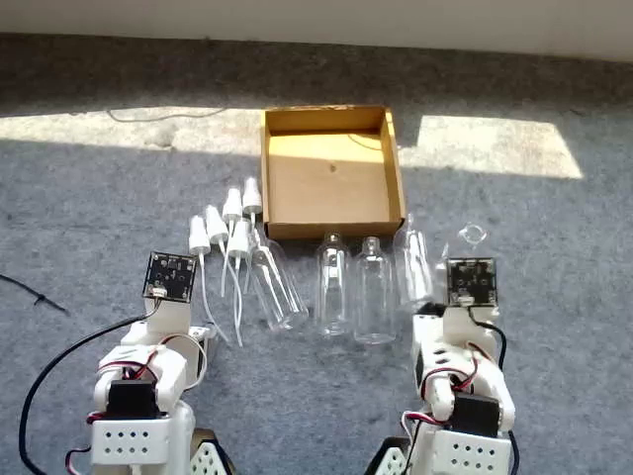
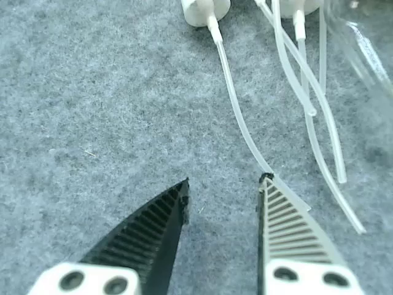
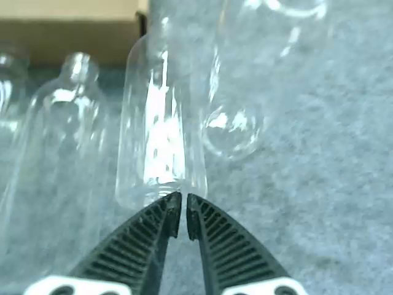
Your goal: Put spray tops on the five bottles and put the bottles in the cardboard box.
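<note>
Several clear bottles [image 1: 331,282] lie side by side on the grey carpet in front of the cardboard box [image 1: 396,168]. To their left lie several white spray tops [image 1: 216,226] with long thin tubes. My left gripper [image 2: 225,186] is open just above the carpet, one fingertip touching the tube end of a spray top [image 2: 206,9]. My right gripper [image 3: 184,200] is shut with nothing in it, its tips right at the base of a lying bottle [image 3: 161,141]. Another bottle [image 3: 242,98] lies beside that one.
The open box [image 3: 67,37] holds nothing and sits beyond the bottles. The left arm [image 1: 170,282] and the right arm [image 1: 470,282] flank the row. A clear bottle [image 2: 368,43] lies near the tubes. A black cable [image 1: 30,292] crosses the carpet at far left.
</note>
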`<control>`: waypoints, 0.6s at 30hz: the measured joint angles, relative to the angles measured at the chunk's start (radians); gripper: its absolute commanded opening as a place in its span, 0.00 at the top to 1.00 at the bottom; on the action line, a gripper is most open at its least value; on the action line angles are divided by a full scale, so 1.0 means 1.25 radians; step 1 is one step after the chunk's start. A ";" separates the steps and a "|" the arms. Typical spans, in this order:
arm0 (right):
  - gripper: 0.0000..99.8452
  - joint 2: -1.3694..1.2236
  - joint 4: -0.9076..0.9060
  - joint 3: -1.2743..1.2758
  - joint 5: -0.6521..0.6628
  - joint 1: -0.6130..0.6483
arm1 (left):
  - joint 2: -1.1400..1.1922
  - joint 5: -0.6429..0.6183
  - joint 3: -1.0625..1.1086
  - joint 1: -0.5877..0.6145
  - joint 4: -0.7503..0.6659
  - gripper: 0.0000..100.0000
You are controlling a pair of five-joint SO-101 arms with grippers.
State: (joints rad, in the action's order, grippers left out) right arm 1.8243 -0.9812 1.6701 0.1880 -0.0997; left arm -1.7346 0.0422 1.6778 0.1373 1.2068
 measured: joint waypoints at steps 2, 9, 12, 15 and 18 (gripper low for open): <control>0.99 0.000 0.056 0.000 0.000 -0.036 | 0.000 0.000 0.000 0.000 0.000 0.82; 0.99 0.000 0.058 -0.009 0.000 -0.050 | 0.000 0.000 0.000 0.000 0.000 0.82; 0.99 0.001 -0.015 -0.077 0.029 -0.052 | 0.000 0.000 0.000 0.000 0.000 0.82; 0.98 0.001 -0.063 -0.158 0.039 -0.050 | 0.000 0.000 0.000 0.000 0.000 0.82; 0.93 0.005 -0.103 -0.212 0.039 -0.050 | 0.000 0.000 0.000 0.000 0.000 0.82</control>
State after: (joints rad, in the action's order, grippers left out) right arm 1.8305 -1.1101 1.4047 0.2371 -0.1626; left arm -1.7346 0.0422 1.6778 0.1373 1.2068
